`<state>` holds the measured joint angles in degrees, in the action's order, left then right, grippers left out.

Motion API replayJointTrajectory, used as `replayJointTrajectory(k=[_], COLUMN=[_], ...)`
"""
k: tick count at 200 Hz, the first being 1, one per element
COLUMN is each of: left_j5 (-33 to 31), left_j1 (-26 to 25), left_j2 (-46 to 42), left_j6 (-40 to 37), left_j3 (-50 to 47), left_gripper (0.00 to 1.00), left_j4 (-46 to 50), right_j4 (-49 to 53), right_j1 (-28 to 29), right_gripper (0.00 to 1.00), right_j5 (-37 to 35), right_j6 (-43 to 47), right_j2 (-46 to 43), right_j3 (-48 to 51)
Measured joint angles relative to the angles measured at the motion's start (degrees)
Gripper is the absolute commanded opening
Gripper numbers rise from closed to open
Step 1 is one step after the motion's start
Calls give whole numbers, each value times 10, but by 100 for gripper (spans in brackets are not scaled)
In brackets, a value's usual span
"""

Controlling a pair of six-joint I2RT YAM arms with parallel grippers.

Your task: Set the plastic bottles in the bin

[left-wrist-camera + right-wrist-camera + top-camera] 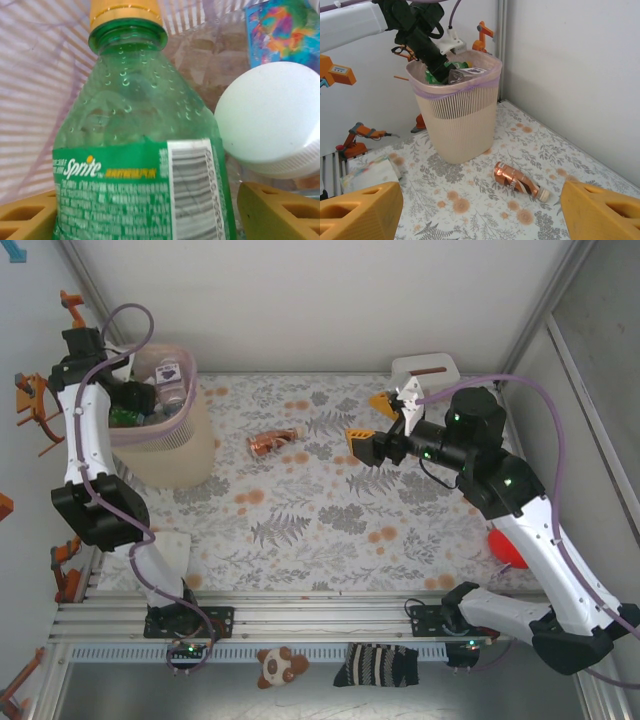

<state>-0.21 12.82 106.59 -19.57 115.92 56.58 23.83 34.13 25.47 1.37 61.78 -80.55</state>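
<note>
The pale-pink bin (185,455) stands at the far left of the table, with several plastic bottles inside. My left gripper (138,400) reaches down into it. In the left wrist view a green Sprite bottle (140,125) with a yellow cap stands between the yellow fingers (280,212), and a thin gap shows on the right side, so the left gripper (145,215) is open. A copper-wrapped bottle (273,443) lies on its side on the table, right of the bin. My right gripper (372,422) hovers open to the right of it, empty. The right wrist view shows that bottle (517,181) ahead of the gripper (480,220).
A white bottle cap (272,120) and a colourful label (282,30) lie beside the Sprite bottle in the bin. A small white-pink lidded box (425,370) sits at the back right. A flat pack (170,545) lies near the left arm. A red object (508,548) sits at the right edge.
</note>
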Motion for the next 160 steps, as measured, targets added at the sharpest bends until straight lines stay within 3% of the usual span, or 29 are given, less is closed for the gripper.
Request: replayJointTrajectory(k=[48,103,160], left_j5=[36,87,108], left_j1=[0,-11,-130], left_j2=[-48,-90,-100], left_j6=[16,34,35], left_j3=[61,97,83], left_gripper=[84,77,75], left_j4=[18,35,46], right_j4=[-1,-1,-1], right_j1=[0,0,0], right_gripper=[81,81,81], right_j5=[0,0,-3], right_j6=[-1,-1,-7], right_j2=[-15,-23,-34], right_j3=[7,10,23])
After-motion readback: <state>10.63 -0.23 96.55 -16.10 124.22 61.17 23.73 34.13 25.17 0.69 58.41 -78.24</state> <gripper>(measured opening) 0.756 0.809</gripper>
